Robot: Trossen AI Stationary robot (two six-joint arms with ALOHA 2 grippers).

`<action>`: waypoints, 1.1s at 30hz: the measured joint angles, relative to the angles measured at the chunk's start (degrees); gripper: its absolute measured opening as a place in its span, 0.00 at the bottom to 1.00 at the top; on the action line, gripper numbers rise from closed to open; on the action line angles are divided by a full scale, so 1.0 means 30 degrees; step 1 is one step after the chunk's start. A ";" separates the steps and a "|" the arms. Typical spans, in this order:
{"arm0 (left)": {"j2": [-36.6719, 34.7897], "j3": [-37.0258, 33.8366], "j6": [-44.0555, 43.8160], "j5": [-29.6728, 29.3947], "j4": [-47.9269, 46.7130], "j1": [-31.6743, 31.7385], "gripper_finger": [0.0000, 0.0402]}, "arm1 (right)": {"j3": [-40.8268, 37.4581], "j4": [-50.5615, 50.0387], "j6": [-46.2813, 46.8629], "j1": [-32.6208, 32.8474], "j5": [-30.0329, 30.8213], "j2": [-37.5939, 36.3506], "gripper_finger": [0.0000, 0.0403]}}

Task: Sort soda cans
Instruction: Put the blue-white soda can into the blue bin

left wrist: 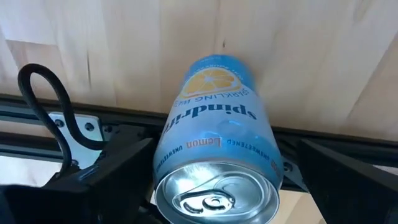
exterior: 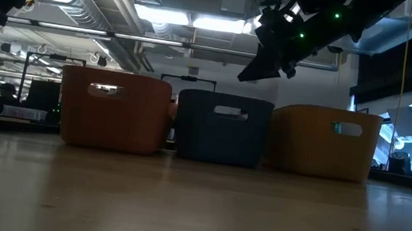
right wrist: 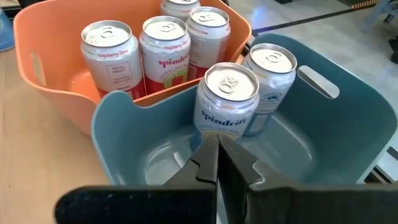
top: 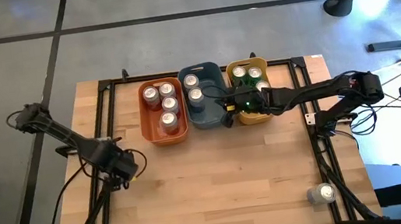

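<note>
Left wrist view: left pincer (left wrist: 214,186) grasping blue lemon can (left wrist: 214,143), silver top | right pincer (right wrist: 217,163) clenched, empty.

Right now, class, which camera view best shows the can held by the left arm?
The left wrist view: the blue lemon can fills it, label and top readable. The high view shows only the left gripper hiding it; the low and right wrist views miss it.

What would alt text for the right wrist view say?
The right gripper, fingers shut and empty, hangs over the blue bin, which holds two blue soda cans. Beside it, the orange bin holds four red-labelled cans, all upright.
</note>
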 joint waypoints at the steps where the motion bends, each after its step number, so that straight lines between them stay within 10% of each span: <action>1: 0.0128 0.0000 0.0083 0.0051 -0.0014 -0.0006 0.94 | 0.0000 0.0007 -0.0014 0.0000 0.0000 0.0000 0.02; 13: 0.0537 -0.0189 0.1611 0.0102 -0.0339 -0.0778 0.75 | 0.0000 -0.0029 -0.0015 0.0000 -0.0004 0.0000 0.02; 33: 0.0572 0.3276 -0.0451 -0.0534 -0.0876 0.1468 0.72 | 0.0000 -0.0279 -0.0109 0.0000 -0.0083 -0.0385 0.02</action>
